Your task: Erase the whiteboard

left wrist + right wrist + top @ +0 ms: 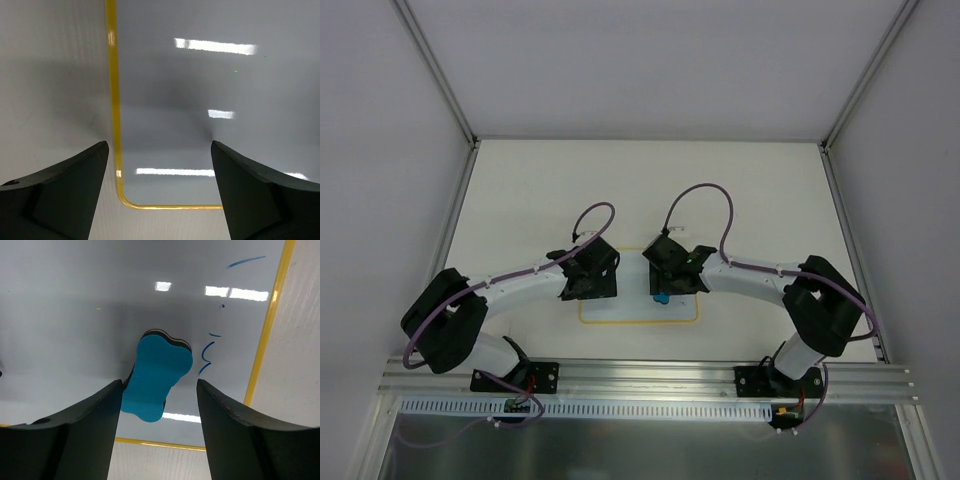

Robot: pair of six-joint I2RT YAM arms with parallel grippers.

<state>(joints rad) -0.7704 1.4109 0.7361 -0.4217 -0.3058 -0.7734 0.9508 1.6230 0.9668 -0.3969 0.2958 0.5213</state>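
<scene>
Yellow-edged whiteboard [630,312] lies flat mid-table [520,200], under both wrists. Left gripper [160,165] over a corner on its left border, jaws wide apart, empty. Right gripper [159,390] straddles blue eraser [157,372] on the board; grip or not, cannot tell. Blue marker strokes [207,351] near the right border.

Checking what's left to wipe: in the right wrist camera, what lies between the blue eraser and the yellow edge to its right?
Short blue marker strokes on the whiteboard, between eraser and yellow edge; the right wrist view shows them.
</scene>
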